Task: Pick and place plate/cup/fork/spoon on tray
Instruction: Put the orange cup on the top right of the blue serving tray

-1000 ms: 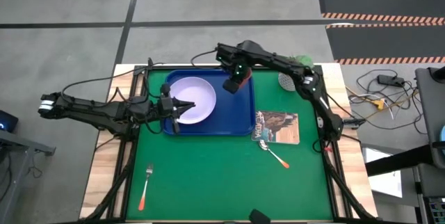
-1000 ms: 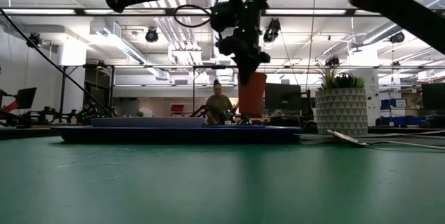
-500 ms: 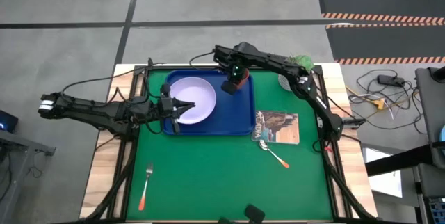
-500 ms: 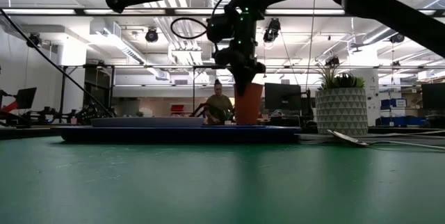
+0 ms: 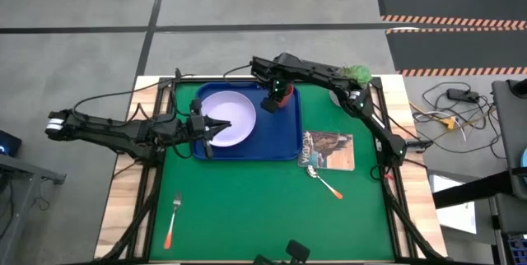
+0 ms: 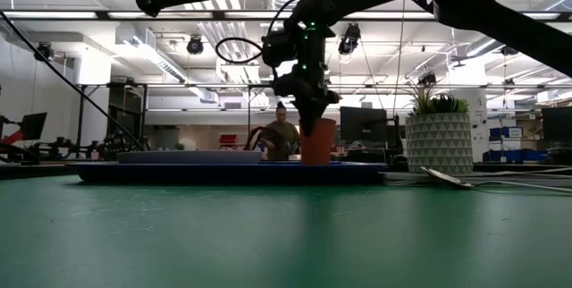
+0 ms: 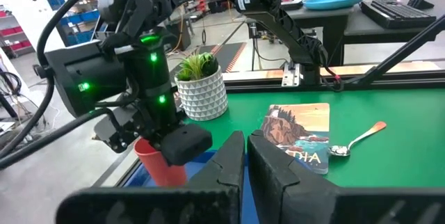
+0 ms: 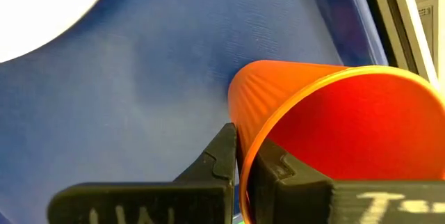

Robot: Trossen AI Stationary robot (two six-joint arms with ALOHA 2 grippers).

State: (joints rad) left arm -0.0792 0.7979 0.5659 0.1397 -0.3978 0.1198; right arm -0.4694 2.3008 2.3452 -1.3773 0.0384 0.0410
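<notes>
My right gripper (image 8: 242, 160) pinching the ribbed orange cup's (image 8: 334, 123) thin wall over the smooth blue tray (image 8: 174, 64); left gripper (image 7: 246, 156) nearly closed, empty.

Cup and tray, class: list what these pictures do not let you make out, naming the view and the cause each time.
- Cup base: low view, tray rim hides whether it touches the tray floor.
- Fork: high view, too small to count tines.
- Booklet print: high view, too small to read.
- Plate: right wrist view, cut by the edge.
</notes>
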